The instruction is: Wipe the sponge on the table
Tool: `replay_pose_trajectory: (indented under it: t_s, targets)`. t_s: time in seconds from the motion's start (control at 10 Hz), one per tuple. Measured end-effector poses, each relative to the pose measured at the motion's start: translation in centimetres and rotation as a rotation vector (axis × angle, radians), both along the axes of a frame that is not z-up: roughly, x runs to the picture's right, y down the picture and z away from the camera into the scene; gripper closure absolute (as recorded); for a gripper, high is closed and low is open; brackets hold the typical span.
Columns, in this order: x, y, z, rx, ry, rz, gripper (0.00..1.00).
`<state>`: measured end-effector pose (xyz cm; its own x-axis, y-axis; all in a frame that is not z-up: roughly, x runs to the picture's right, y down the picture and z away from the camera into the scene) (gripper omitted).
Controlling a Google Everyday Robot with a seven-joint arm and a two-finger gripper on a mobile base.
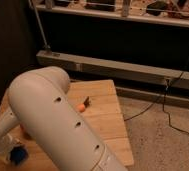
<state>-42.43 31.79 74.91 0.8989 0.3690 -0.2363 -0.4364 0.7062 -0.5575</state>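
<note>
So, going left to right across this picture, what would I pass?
Gripper low at the left edge, by the blue sponge → big white arm → small orange thing on the table → black cable on the floor.
</note>
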Motion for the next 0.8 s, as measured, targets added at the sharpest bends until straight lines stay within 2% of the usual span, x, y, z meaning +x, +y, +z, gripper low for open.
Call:
replay_pose_trajectory:
  t_s: [0.8]
  targets:
    - [-0.28, -0.66, -0.32, 0.006, -0.004, -0.017, 0.42]
